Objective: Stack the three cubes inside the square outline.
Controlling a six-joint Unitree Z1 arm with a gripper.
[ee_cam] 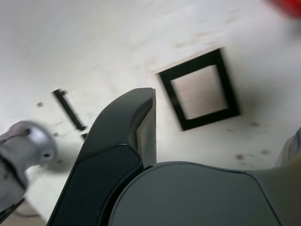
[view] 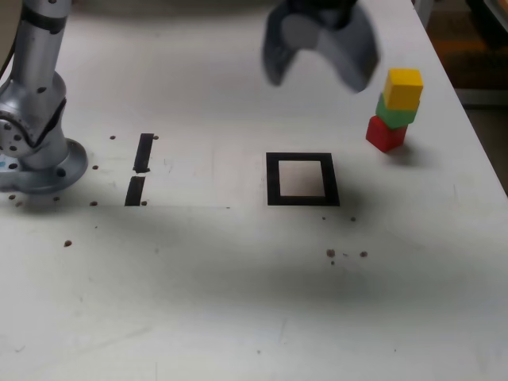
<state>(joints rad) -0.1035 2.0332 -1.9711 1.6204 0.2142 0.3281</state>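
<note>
The white surface (view: 238, 302) carries scattered dark specks. At the exterior view's left stands the silver arm base (view: 36, 135). The tool (view: 321, 67) hangs blurred above the far part of the surface, its jaws spread wide and holding nothing. The square outline (view: 272, 178) lies near mid-surface and encloses bare white surface. Two short black tape strips (view: 139, 171) lie between the base and the outline. Toward the exterior view's right, outside the outline, the three cubes form one stack: red cube (view: 386, 133) lowest, green cube (view: 395, 112) in between, yellow cube (view: 404, 87) uppermost.
</note>
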